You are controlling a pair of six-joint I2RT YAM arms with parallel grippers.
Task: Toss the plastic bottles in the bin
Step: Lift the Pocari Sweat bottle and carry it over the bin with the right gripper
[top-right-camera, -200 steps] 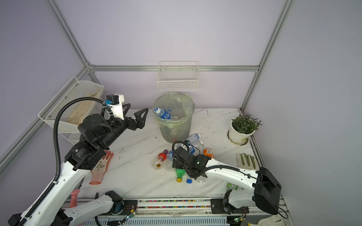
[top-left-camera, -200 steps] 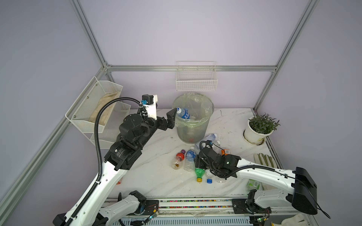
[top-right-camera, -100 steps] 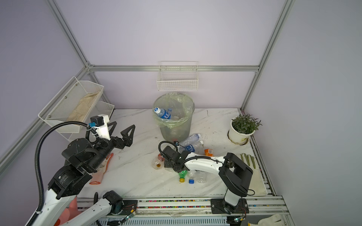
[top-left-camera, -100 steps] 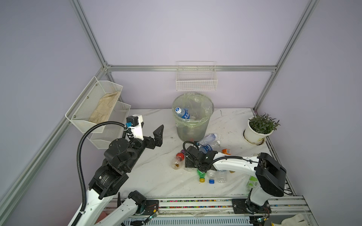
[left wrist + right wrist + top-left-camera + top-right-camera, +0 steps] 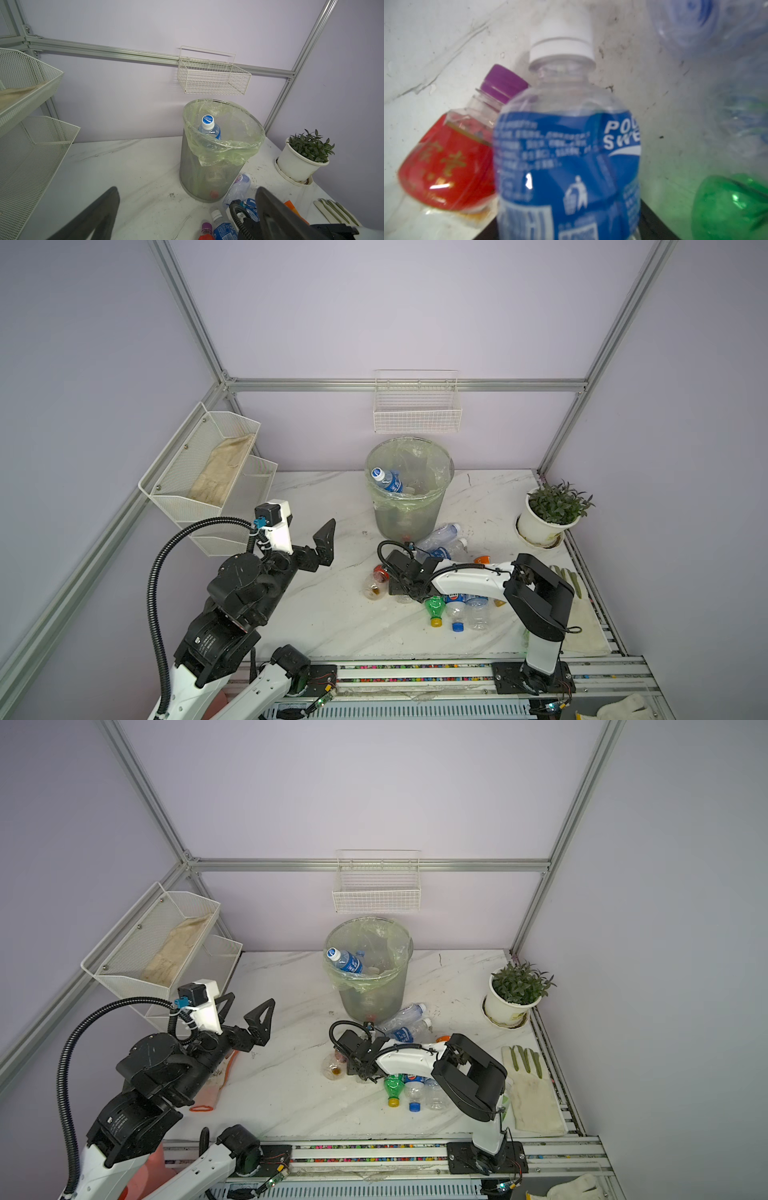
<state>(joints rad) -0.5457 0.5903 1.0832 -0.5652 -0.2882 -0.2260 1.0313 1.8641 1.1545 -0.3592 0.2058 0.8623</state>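
Grey mesh bin (image 5: 207,176), pale-green liner (image 5: 224,153), blue-labelled bottle (image 5: 566,162), red-labelled bottle (image 5: 446,166), green bottle (image 5: 726,203), grey-veined white table (image 5: 124,166)

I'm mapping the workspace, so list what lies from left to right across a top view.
In a top view: white mesh rack → left gripper, jaws open → bin → potted plant.
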